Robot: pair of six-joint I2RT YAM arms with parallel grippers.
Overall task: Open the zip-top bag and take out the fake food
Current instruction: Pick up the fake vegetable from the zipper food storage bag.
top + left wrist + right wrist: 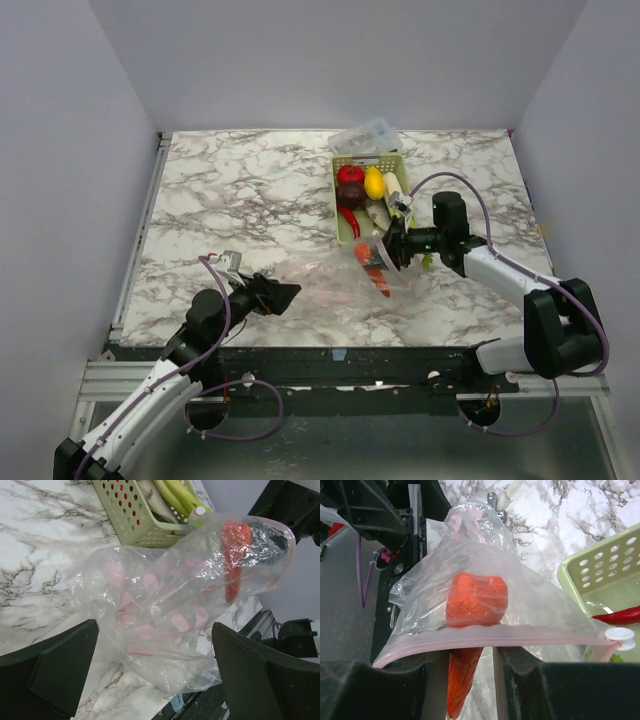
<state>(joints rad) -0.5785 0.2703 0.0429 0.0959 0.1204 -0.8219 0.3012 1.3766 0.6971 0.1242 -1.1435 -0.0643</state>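
Marble counter (250, 190), carrot-removal step: right tool (467, 675) was clamped on the carrot (475, 600) at the bag (160, 605) mouth, left tool (275, 295) apart; next likely needed bag pinned, carrot pulled.

Bright, even light; white glare on the zip-top bag (175, 605)

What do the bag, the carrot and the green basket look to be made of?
Bag: thin, soft clear plastic film, glossy and crinkled. Carrot: probably hard moulded plastic, smooth matte orange. Basket: rigid pale green plastic with evenly perforated walls.
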